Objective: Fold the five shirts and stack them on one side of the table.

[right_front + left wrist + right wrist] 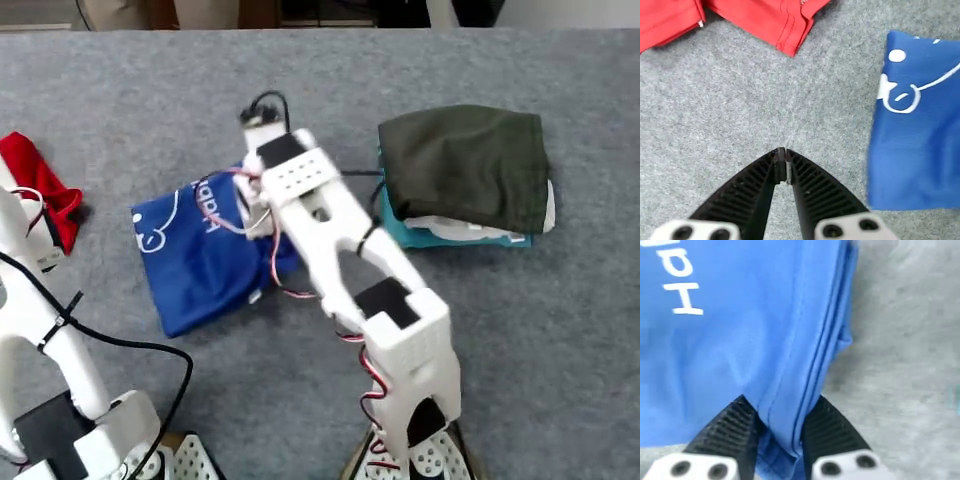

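At the left edge of the tabletop a red shirt is seen, crumpled and not yet folded. Just beside it the left gripper is held over bare tabletop with its jaws closed tip to tip on nothing. Left of the middle lies the folded blue shirt. Its right-hand edge is pinched between the jaws of the right gripper, which are parted only by the layered cloth. Toward the right edge a green shirt is stacked on a white shirt and a teal shirt. The step in hand is judged to be carrying the blue shirt to that stack. All layers should be kept in the pinch, the free end lifted clear so that the fold is not dragged open, and the shirt laid squarely on the green shirt.
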Robot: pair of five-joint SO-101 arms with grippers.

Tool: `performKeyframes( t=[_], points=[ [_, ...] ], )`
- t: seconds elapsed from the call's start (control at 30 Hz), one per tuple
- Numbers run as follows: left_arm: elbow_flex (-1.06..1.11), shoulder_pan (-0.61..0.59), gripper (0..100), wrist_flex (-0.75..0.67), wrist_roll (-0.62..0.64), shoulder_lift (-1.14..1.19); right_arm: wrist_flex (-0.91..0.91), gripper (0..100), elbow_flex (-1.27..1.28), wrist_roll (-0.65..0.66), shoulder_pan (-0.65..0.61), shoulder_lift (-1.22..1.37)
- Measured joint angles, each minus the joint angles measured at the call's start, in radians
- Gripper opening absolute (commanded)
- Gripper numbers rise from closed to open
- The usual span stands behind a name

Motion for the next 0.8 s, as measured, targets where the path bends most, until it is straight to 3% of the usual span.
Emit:
performKeyframes(
  t=[0.23, 0.57, 0.8],
  points=[
    [0.000, -0.015, 2, 0.000, 0.000, 0.000, 0.112, 0.1, -0.163, 0.199, 0.186, -0.098],
    [0.000, -0.015, 2, 0.000, 0.000, 0.000, 0.118, 0.1, -0.319, 0.583, 0.651, -0.103],
    [0.000, 0.002, 2, 0.000, 0.000, 0.000, 0.060, 0.1, -0.321, 0.718, 0.908, -0.103]
  ],
)
